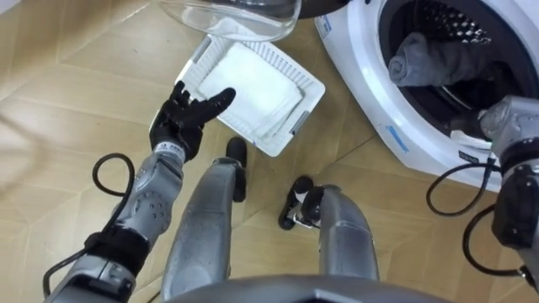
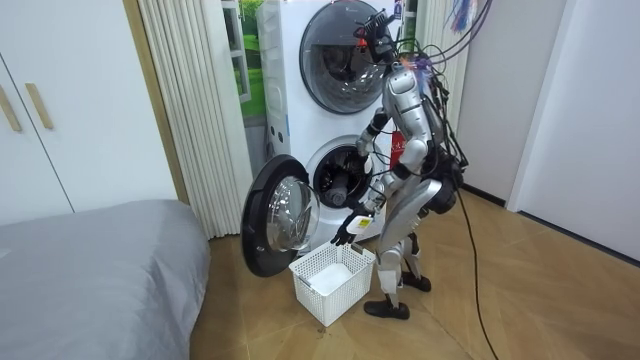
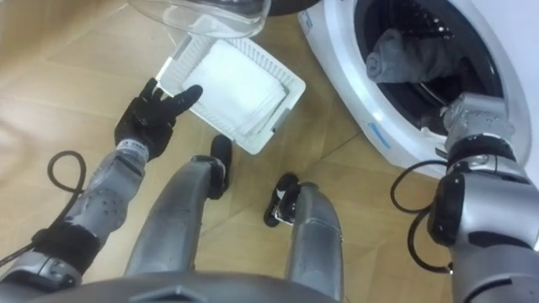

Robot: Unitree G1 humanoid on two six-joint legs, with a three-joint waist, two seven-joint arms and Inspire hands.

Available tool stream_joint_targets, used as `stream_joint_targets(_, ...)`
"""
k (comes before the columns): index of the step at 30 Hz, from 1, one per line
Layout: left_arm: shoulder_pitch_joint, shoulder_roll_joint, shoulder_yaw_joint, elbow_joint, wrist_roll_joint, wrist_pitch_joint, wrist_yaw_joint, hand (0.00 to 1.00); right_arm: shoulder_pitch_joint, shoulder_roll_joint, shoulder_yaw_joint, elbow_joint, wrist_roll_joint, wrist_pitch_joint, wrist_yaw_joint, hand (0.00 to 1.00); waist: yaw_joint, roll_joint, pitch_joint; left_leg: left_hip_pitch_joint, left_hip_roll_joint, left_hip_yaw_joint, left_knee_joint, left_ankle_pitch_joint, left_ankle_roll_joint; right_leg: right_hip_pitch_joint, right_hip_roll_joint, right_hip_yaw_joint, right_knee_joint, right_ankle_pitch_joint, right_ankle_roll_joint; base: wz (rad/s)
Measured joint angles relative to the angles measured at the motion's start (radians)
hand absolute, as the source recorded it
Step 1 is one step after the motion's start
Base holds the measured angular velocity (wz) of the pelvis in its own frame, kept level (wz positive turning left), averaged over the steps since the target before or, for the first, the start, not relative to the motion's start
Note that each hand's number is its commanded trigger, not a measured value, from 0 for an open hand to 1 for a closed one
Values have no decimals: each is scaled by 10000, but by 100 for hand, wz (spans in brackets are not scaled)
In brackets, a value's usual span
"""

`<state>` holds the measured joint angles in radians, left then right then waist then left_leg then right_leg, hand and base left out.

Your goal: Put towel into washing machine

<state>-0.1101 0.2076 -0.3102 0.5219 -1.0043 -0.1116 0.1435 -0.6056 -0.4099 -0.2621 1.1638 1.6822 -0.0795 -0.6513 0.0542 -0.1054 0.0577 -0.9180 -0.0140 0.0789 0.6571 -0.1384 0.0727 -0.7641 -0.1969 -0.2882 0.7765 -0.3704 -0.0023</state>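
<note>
- The robot stands on a wood floor (image 2: 520, 300) in front of a stacked pair of white machines, bent slightly towards the lower one, the washing machine (image 1: 370, 93).
- The washing machine's round door (image 2: 280, 215) is swung wide open towards the room view's left. From the head it shows as a glass bowl at 12 o'clock.
- The towel (image 1: 429, 59), dark grey and bunched into a loose roll, lies inside the drum (image 1: 446, 21) at about 1 o'clock from the robot. It sits near the front of the opening.
- The right arm (image 3: 476, 126) reaches out at 2 o'clock, with its wrist at the drum's lower lip, just beside the towel. The right hand is hidden beyond the wrist, so I cannot tell whether it is spread, closed or holding the cloth.
- The left hand (image 1: 189, 114) hangs at 10 o'clock over the near corner of the basket (image 1: 307, 93). It is spread and relaxed (one finger pointing out across the rim), and it grasps nothing.
- The white slatted basket sits on the floor at 11 to 12 o'clock, just ahead of the robot's feet and under the open door.
- In the room view a grey bed (image 2: 90, 260) lies at 9 o'clock, with a pale pleated curtain (image 2: 190, 100) between it and the machines.
</note>
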Motion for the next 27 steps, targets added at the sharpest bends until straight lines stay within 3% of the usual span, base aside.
stream_joint_targets(5,-131,-162,7,455,282,-108,-73,0,31,0,-182,21,76,-316,-116,0,22,142,-2,54,-5,-23,-65,13,24,160,-5,-140,-141,14,25,6)
stream_joint_targets(10,-75,-228,38,799,1447,-154,-479,0,230,39,-196,6,-454,-338,-86,0,127,270,3,487,-47,18,-343,27,46,540,-37,-149,-362,29,56,1)
stream_joint_targets(13,-295,-272,53,1743,2381,-186,-765,0,600,173,301,-47,-1423,-340,151,0,185,432,9,994,-86,25,-645,35,32,1037,-24,-178,-669,46,87,2)
stream_joint_targets(20,262,-149,560,2954,4634,-307,-978,0,2453,690,1828,243,-4546,-334,1734,0,272,686,-72,2494,-161,-14,-1532,45,11,2801,135,-426,-1963,262,269,7)
stream_joint_targets(23,601,98,724,3840,5769,-599,-906,0,3612,746,2932,434,-6296,-373,2741,0,293,818,-156,3284,-165,26,-2001,45,11,3747,334,-390,-2822,509,370,3)
stream_joint_targets(27,1391,253,1350,4673,6855,-616,-774,0,5035,957,3150,441,-8527,-627,3645,0,200,941,-282,4436,-180,1,-2682,34,-8,5050,524,-416,-3947,855,457,-3)
